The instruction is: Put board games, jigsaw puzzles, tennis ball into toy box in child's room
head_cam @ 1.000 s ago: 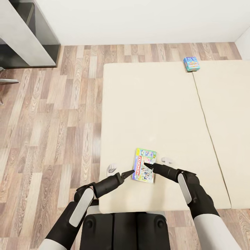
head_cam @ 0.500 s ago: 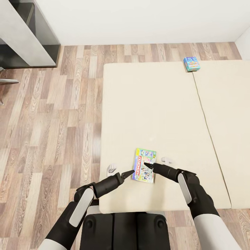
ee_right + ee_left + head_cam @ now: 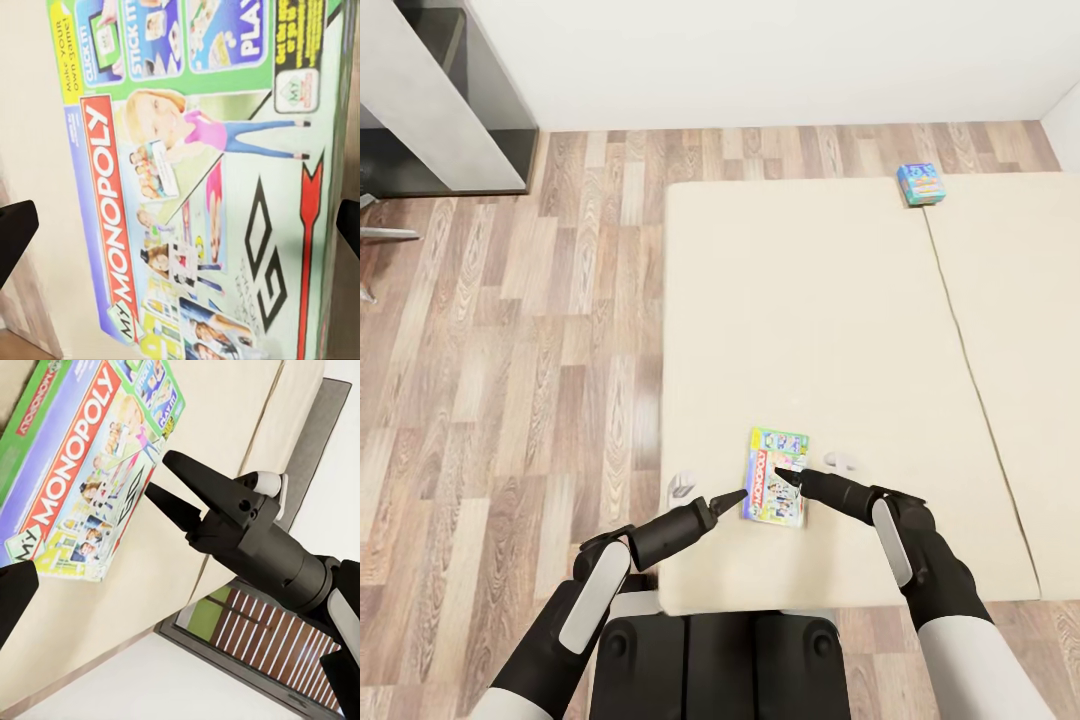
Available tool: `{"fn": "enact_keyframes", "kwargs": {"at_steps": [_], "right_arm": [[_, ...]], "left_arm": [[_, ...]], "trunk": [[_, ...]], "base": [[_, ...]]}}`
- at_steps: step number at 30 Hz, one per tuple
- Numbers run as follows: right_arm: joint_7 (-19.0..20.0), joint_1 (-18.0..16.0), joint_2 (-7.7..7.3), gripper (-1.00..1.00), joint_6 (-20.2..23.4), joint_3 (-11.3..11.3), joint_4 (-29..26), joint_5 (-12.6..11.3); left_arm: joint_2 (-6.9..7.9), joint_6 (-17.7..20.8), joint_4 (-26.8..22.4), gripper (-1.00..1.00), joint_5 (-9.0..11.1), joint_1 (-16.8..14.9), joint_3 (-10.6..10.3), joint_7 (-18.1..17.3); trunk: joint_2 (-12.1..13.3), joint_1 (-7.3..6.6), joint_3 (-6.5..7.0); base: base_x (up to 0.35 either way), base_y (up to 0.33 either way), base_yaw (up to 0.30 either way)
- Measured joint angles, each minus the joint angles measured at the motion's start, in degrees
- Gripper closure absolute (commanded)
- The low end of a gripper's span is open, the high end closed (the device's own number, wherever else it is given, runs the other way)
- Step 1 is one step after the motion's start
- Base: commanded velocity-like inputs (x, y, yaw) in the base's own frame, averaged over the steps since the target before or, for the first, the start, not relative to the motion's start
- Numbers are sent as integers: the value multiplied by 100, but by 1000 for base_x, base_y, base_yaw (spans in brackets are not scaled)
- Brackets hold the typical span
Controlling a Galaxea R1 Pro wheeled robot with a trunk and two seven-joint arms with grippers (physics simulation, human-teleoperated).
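Two open, empty grippers, left point(image 3: 741, 495) and right point(image 3: 780, 478), flank your flat green-white-red Monopoly box point(image 3: 776, 476) near the cream bed's point(image 3: 810, 320) foot edge; squeeze unevenly and it skids floorward.

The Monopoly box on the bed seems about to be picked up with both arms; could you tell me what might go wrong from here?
1. The Monopoly box lies flat on the mattress; the right end effector at its edge may push it sideways rather than grip it.
2. The left end effector is at the box's opposite side, so the two arms could collide.
3. The box lies near the bed's foot edge, so a nudge might slide it toward the floor.
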Motion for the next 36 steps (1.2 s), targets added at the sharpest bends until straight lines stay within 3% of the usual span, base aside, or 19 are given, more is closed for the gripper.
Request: {"fn": "enact_keyframes", "kwargs": {"at_steps": [14, 36], "right_arm": [[0, 0, 0, -100, 0, -1, -3, 1], [1, 0, 1, -100, 1, -1, -4, 1]], "left_arm": [[0, -7, -1, -100, 0, 2, -1, -1], [1, -4, 2, -100, 0, 1, -1, -1]], "trunk": [[0, 0, 0], [0, 0, 0]], "base": [[0, 215, 0], [0, 26, 0]]}}
